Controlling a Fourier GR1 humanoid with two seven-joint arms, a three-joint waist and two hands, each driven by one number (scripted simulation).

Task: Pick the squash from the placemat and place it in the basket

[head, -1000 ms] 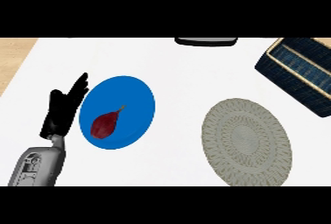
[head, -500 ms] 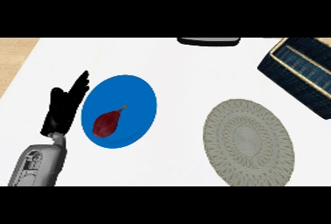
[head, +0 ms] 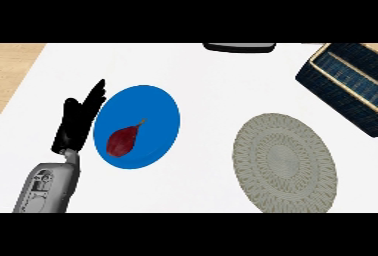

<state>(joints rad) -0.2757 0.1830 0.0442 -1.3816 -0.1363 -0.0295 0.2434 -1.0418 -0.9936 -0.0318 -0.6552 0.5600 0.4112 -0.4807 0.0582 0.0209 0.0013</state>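
One robot hand beside the squash

Left robot hand (head: 77,120) stands open, fingers straight, just left of the blue placemat (head: 151,107). On it lies the dark red squash (head: 123,139). Basket (head: 347,85) sits far right on the white worktop (head: 207,75); grey round mat (head: 284,162) between.

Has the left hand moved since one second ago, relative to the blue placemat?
No. The left hand stays open along the left edge of the blue placemat, beside the squash, as before.
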